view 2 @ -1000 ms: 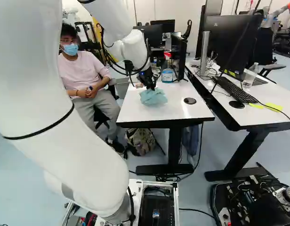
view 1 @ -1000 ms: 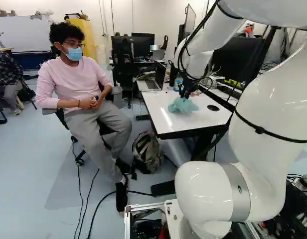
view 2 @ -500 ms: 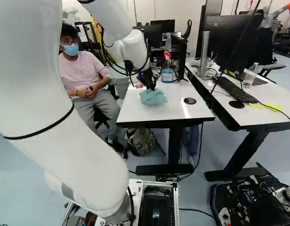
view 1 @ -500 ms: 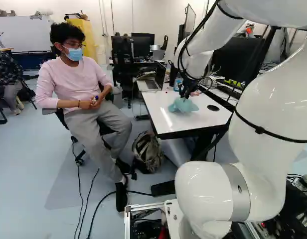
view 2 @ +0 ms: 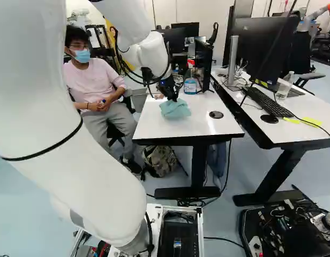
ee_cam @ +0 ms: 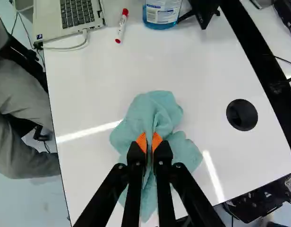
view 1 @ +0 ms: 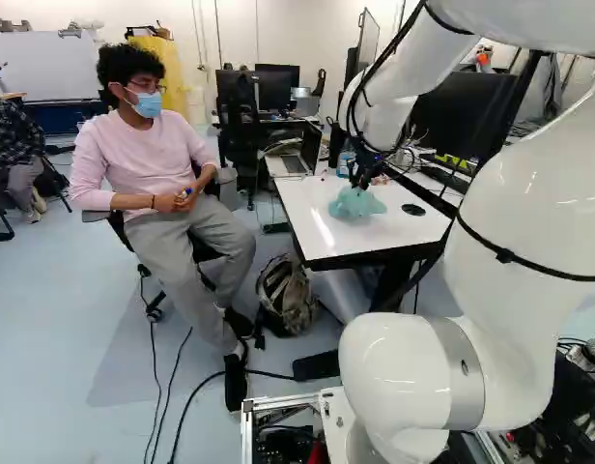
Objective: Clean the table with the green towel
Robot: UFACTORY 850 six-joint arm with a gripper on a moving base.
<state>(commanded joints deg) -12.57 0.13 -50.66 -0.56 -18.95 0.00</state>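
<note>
My gripper (view 2: 172, 97) is over the white table (view 2: 208, 127), its fingertips down at the green towel (view 2: 175, 110). Seen from the wrist, the gripper (ee_cam: 149, 143) is closed on a pinched fold of the towel (ee_cam: 160, 111), orange pads close together on both sides of the cloth. The rest of the towel spreads crumpled around and under the fingers on the tabletop (ee_cam: 89, 109). How the cloth lies beneath the fingers is partly hidden.
Beyond the towel are a laptop (ee_cam: 70, 14), a red-capped marker (ee_cam: 121, 25) and a blue bottle (ee_cam: 161, 12). A round black desk opening (ee_cam: 242, 115) lies beside it. A seated person (view 1: 148, 184) is close to the table; a backpack (view 1: 286, 295) rests on the floor.
Gripper and towel have hardly moved, and the cloth's folds look a little different. The base has stayed put.
</note>
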